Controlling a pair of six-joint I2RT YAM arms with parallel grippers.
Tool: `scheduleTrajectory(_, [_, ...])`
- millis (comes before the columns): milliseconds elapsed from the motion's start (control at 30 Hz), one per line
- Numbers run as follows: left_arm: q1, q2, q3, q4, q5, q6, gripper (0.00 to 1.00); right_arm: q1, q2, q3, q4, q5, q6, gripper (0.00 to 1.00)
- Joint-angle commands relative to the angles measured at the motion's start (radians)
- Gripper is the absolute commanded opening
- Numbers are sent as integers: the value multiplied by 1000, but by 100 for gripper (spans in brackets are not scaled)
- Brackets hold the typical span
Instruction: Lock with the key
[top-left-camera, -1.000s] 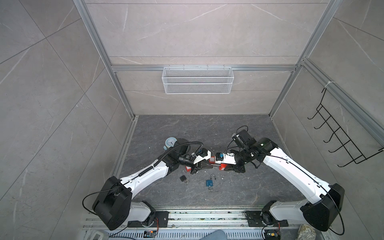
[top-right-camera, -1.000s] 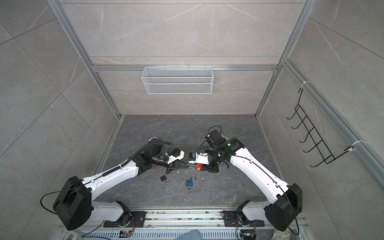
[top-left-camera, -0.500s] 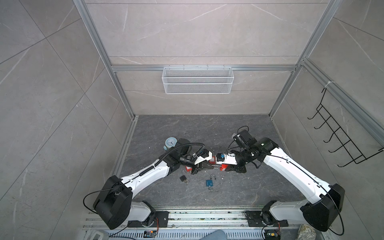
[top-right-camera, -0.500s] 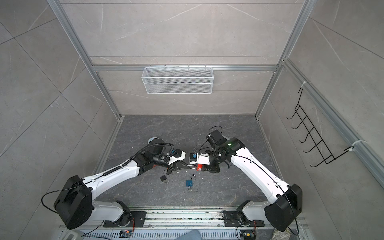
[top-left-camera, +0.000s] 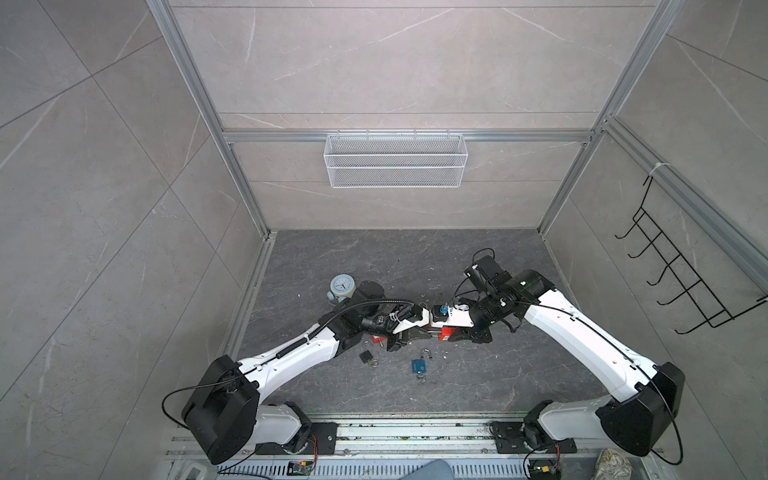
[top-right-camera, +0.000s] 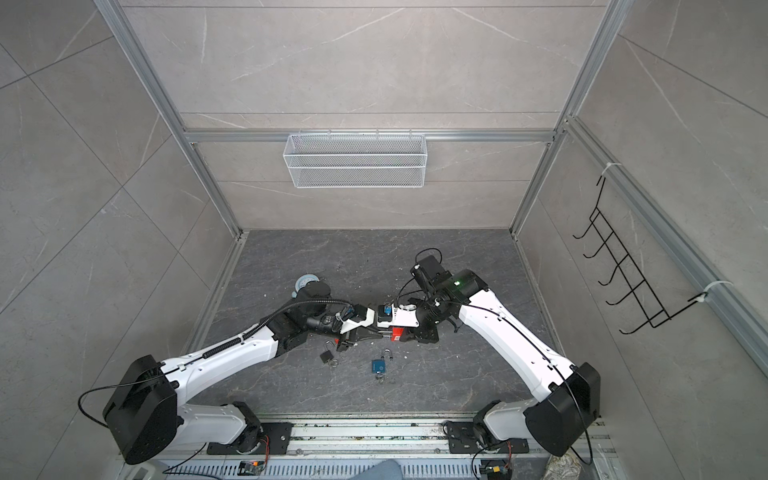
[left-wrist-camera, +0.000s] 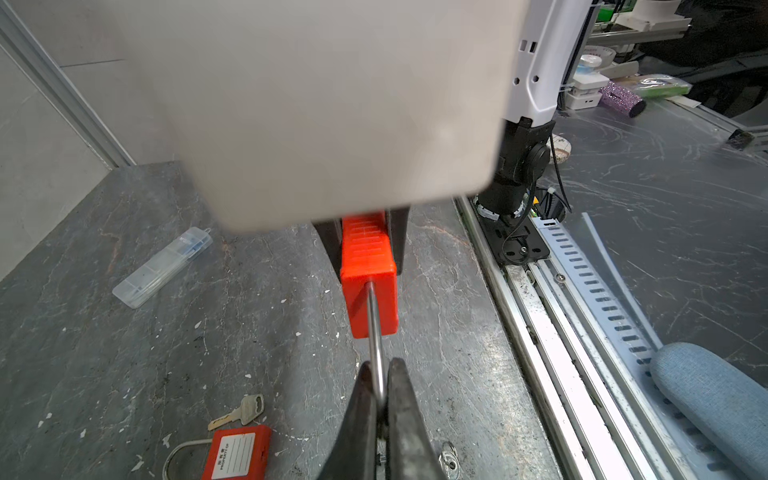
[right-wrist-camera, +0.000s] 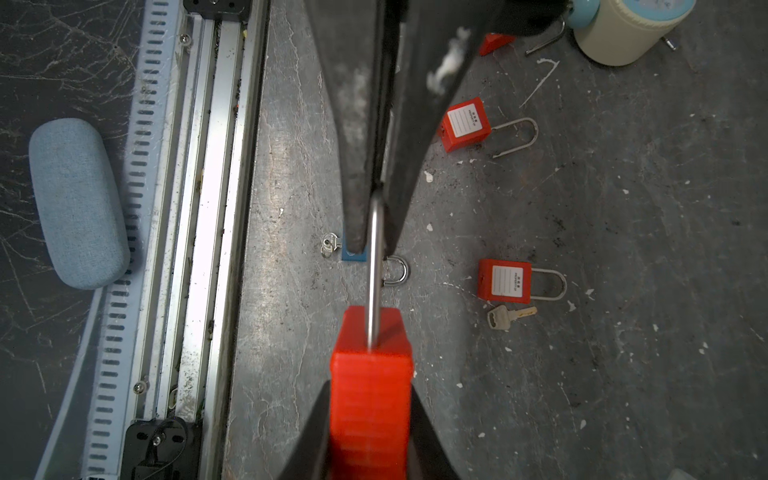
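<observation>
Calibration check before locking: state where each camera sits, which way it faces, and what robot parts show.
Top views: high overhead, looking down at the floor; left arm and right arm show whole.
Left wrist: behind the left gripper, facing the red padlock; its fingers show.
Right wrist: behind the right gripper, facing the shackle; its fingers show.
Shared: both wrist views see the red padlock from opposite ends, held by both grippers.
</observation>
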Motion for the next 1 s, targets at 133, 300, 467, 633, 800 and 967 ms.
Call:
scheduleTrajectory(133, [-12, 58, -46, 287, 39, -137, 0, 19, -57, -51, 243, -202, 60, 11])
scheduleTrajectory(300, [-8, 84, -66, 380, 29, -188, 0, 18, -33, -40, 261, -232, 93, 12])
scheduleTrajectory(467, [37, 54, -83, 414, 49, -208, 0, 12, -54, -40, 205, -105, 99, 26])
scheduleTrajectory(633, [75, 9, -82, 374, 79, -183, 0, -33, -133, -59, 193, -55, 131, 48])
scheduleTrajectory(800, [83, -15, -69, 323, 93, -145, 0, -65, -167, 13, 75, -41, 138, 57])
scheduleTrajectory(967, [84, -35, -55, 269, 105, -111, 0, -117, -131, 92, -92, -23, 131, 54])
